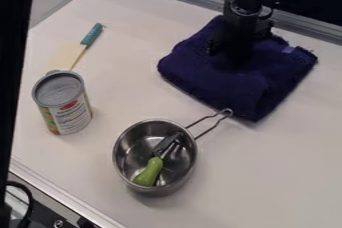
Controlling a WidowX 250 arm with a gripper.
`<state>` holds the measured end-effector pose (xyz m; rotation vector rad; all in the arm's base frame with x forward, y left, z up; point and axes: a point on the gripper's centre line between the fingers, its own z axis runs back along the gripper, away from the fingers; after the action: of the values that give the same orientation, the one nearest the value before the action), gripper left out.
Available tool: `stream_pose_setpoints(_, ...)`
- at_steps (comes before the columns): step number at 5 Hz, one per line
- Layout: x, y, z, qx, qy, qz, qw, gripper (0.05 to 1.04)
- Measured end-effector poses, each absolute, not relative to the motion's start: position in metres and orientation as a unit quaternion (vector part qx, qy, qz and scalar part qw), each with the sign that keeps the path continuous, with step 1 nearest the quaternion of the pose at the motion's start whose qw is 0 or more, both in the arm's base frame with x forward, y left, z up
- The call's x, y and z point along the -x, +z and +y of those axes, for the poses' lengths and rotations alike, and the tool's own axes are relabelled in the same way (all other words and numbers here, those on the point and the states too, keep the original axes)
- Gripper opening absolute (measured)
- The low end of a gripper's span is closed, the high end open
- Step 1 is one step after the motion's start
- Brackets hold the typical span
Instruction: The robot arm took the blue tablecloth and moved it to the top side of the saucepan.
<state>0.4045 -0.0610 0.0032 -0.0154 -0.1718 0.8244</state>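
- When I looked through my far-off camera, the folded dark blue cloth lay on the white table, up and to the right of the round, shiny metal saucepan.
- Its low edge was right by the looped end of the thin wire handle, and I could not tell if the two touched.
- I thought the job was partly done at least, maybe almost done, since the cloth was already on the far side of the pan. It was off to the right, though, and not straight above the round part.
- If that spot was good enough, all I had left was to let go, if I had hold of it, and lift away. If not, I had to slide the cloth to the left a bit.
- Nothing needed doing with the small tool with a green grip, which sat inside the pan.
- My black robot gripper hung low over the top left part of the cloth and seemed to touch it. Black on dark blue was hard to see, so I could not tell if the hand was open or closed, or if it had a pinch of cloth.
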Motion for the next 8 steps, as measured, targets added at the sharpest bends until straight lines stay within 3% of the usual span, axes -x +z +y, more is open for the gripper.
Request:
stream_pose_setpoints(2,-0.401,0.004,-0.069,0.013,0.425,-0.07,0.903,0.052)
stream_pose_setpoints(5,-0.402,0.016,-0.056,0.016,0.44,-0.088,0.893,0.067)
stream_pose_setpoints(6,-0.401,0.031,-0.051,0.025,0.449,-0.086,0.889,0.2)
stream_pose_setpoints(7,-0.402,0.051,-0.049,0.048,0.446,-0.087,0.889,0.426)
stream_pose_setpoints(8,-0.405,0.069,-0.038,0.064,0.46,-0.105,0.88,0.718)
